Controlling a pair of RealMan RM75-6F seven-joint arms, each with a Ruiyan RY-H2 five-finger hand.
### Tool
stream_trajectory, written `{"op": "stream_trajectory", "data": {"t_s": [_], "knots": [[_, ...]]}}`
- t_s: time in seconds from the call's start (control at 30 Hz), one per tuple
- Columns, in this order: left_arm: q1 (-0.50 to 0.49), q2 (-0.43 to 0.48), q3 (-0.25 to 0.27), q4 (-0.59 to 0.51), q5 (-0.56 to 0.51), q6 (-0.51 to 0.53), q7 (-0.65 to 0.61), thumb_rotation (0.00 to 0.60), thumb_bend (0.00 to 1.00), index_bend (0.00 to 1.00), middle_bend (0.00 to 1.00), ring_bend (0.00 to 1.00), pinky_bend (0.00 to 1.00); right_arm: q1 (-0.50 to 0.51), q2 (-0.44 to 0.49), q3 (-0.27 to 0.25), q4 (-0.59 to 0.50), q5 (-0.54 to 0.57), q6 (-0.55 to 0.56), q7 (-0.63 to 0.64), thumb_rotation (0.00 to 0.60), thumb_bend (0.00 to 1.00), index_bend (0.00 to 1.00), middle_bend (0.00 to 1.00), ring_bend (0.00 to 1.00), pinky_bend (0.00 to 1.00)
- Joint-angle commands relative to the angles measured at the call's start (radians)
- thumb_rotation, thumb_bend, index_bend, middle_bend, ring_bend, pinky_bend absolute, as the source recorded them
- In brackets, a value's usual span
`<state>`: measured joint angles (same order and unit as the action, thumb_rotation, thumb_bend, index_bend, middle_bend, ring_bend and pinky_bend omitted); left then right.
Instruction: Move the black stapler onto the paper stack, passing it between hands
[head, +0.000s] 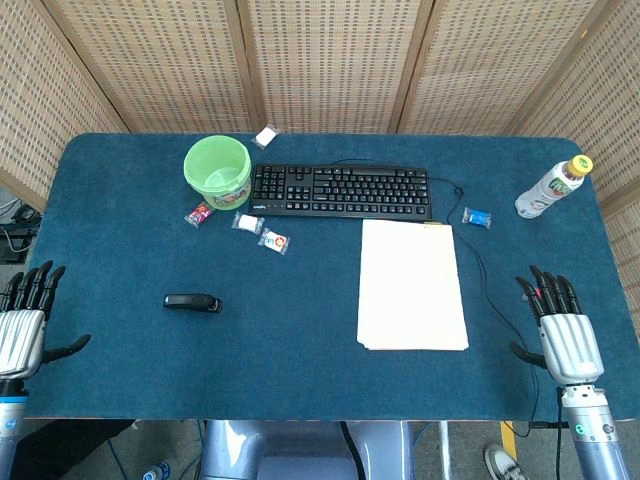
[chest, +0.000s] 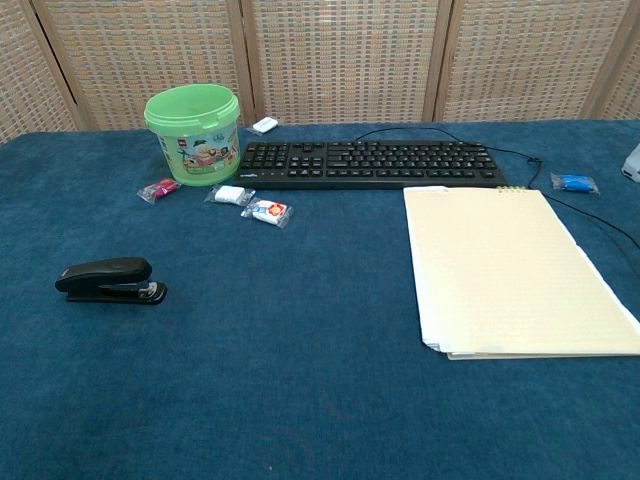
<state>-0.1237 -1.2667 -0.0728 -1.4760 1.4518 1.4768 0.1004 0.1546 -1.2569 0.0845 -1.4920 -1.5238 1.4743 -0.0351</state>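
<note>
Black stapler (head: 192, 302) is lying on the blue desk (head: 300, 400), well left of the paper stack (head: 411, 285) (below the keyboard (head: 341, 190)). Left robot hand (head: 25, 318) and right robot hand (head: 562, 325) are raised above the desk edges, fingers spread, holding nothing.

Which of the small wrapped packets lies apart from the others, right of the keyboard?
The blue packet, alone beside the keyboard's right end.
</note>
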Motion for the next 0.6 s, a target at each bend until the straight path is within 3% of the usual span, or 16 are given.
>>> {"op": "stream_trajectory", "data": {"t_s": [0.03, 0.6], "knots": [[0.001, 0.001, 0.002, -0.003, 0.002, 0.002, 0.002, 0.600, 0.15, 0.00, 0.00, 0.00, 0.00, -0.002, 0.002, 0.000, 0.000, 0.001, 0.002, 0.004, 0.600, 0.11, 0.13, 0.00, 0.00, 0.00], [-0.003, 0.004, 0.002, -0.003, 0.001, -0.009, -0.007, 0.600, 0.15, 0.00, 0.00, 0.00, 0.00, -0.003, 0.006, 0.002, -0.010, 0.005, 0.000, 0.007, 0.600, 0.11, 0.13, 0.00, 0.00, 0.00]]}}
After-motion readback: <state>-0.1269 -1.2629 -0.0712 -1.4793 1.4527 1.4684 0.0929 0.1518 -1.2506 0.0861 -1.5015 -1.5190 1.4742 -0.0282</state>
